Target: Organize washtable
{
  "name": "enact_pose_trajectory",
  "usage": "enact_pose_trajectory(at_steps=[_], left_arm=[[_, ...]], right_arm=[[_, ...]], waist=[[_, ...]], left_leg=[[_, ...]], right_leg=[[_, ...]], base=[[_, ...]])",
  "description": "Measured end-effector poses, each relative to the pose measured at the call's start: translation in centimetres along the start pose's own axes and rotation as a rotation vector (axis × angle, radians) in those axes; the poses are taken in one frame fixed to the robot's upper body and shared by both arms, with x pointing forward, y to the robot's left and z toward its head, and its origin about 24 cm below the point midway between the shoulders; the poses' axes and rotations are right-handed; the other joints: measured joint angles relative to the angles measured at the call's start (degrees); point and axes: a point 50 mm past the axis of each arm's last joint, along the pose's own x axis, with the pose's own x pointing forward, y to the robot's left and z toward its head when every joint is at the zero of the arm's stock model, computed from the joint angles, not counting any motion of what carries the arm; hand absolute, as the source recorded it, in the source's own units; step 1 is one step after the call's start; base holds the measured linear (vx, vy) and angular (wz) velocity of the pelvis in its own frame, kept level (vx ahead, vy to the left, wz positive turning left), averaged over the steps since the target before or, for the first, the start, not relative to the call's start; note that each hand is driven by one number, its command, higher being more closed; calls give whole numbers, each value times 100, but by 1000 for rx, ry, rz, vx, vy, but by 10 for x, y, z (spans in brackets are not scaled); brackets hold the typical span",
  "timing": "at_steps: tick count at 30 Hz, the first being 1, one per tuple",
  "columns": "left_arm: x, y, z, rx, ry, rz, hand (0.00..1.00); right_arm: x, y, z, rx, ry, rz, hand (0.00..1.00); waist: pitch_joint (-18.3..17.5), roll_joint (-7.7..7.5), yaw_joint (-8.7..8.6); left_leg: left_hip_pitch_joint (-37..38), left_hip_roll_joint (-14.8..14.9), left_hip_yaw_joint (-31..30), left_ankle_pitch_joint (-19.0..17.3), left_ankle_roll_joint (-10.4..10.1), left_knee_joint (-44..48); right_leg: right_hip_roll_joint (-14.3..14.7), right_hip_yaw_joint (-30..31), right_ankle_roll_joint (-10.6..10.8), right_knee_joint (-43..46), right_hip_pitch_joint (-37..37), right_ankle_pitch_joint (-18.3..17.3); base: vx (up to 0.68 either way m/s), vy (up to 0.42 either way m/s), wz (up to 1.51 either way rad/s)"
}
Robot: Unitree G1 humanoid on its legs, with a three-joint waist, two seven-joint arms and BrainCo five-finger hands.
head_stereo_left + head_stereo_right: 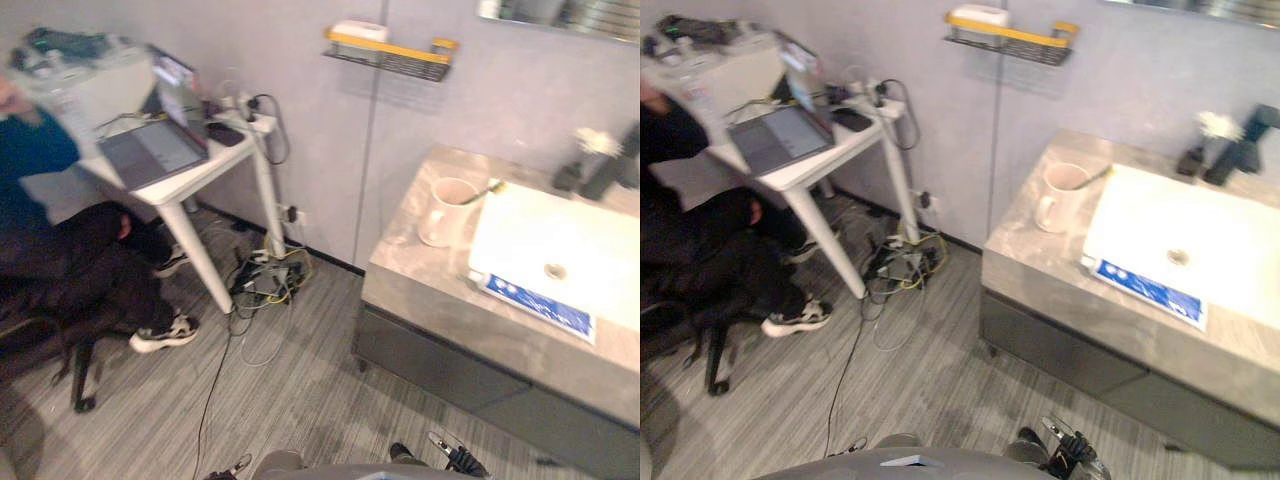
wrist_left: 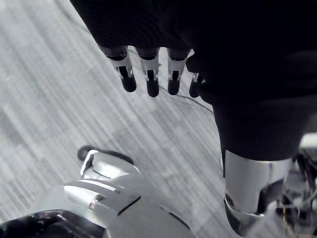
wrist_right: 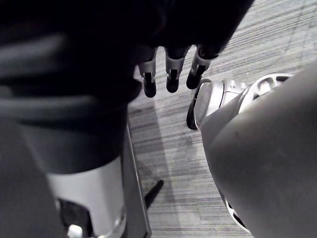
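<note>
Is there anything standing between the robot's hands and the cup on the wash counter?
Nothing visible does. The left hand and right hand hang open over the floor, low and away from the counter. The cup stands near the counter's left end, beside the basin, with nothing in front of it.

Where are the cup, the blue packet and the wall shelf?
Cup [image 1: 438, 222]: left eye view, its side wall.
Blue packet [image 1: 540, 305]: left eye view, its middle.
Wall shelf [image 1: 400, 48]: left eye view, its yellow rim.
</note>
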Motion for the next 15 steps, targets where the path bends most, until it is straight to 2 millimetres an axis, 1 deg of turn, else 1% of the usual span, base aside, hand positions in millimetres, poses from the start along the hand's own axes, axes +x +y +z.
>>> enact_pose_trajectory(at_steps=[1,2,3,4,5,6,7,8,9,11,12,13,15], left_arm=[[0,0,-1,1,4,1,0],[0,0,-1,2,5,1,0],[0,0,-1,1,5,1,0],[0,0,-1,-2,3,0,0],[0,-1,-1,-7,5,-1,0],[0,-3,-2,-24,14,-6,0],[0,-6,-10,-25,49,-14,0],[-1,-8,-11,-20,46,-19,0],[0,-7,-8,12,39,-22,0],[0,-4,-10,20,52,-24,0],[0,-5,-11,15,57,-28,0],[0,-5,-12,10,60,-29,0],[1,-2,-9,22,53,-27,0]], right_arm=[[0,0,2,-4,-4,1,0],[1,1,3,-16,-7,6,0],[1,1,4,-29,-9,11,0],[1,3,8,-45,-17,23,0],[1,2,7,-45,-14,22,0],[2,7,11,-47,-26,34,0],[4,7,19,-52,-39,32,0],[6,5,21,-58,-23,22,0],[8,0,16,-59,15,1,0],[8,-7,12,-54,38,-19,0],[8,-11,10,-42,51,-30,0],[8,-12,10,-30,51,-35,0],[8,-13,8,-5,54,-43,0]], waist=[[17,17,-7],[21,14,-7],[24,23,-7],[43,-5,10],[74,-88,48],[19,-12,103],[-3,193,56],[13,210,17],[117,141,39],[143,180,18],[122,208,35],[122,210,76],[161,151,44]], left_leg=[[122,122,334,-20,38,-20],[250,206,604,-29,37,-55],[299,249,720,-37,25,-61],[386,285,968,-75,-20,-37],[446,263,1102,-99,-36,-45],[466,250,1236,-54,-26,-183],[454,330,1288,181,11,-590],[559,298,1493,376,-73,-908],[786,97,1413,579,-165,-1214],[779,-90,567,720,17,-1377],[814,-102,123,760,-18,-1519],[882,-88,-117,742,-48,-1673],[940,-50,-130,742,-139,-1801]], right_leg=[[74,-548,-166,491,-203,-166],[130,-1265,-408,1081,-384,-390],[118,-1674,-486,1281,-443,-473],[-75,-2723,-634,1416,-550,-554],[-162,-3209,-623,1248,-579,-541],[-153,-3510,-606,719,-538,-292],[-137,-3915,-862,128,-326,-9],[-320,-4634,-952,279,-314,-82],[-303,-4841,-807,-174,-63,-38],[-141,-4742,-819,-628,187,208],[-58,-4666,-817,-984,332,372],[60,-4556,-821,-1333,448,506],[151,-4529,-795,-1746,640,702]], base=[[-109,58,-127],[-55,22,-120],[-32,-26,-115],[-1,-17,-97],[5,-33,-143],[-4,-56,-125],[15,-97,-114],[136,-158,-89],[173,-155,-64],[128,-160,-38],[106,-183,-52],[119,-171,-60],[121,-102,-30]])
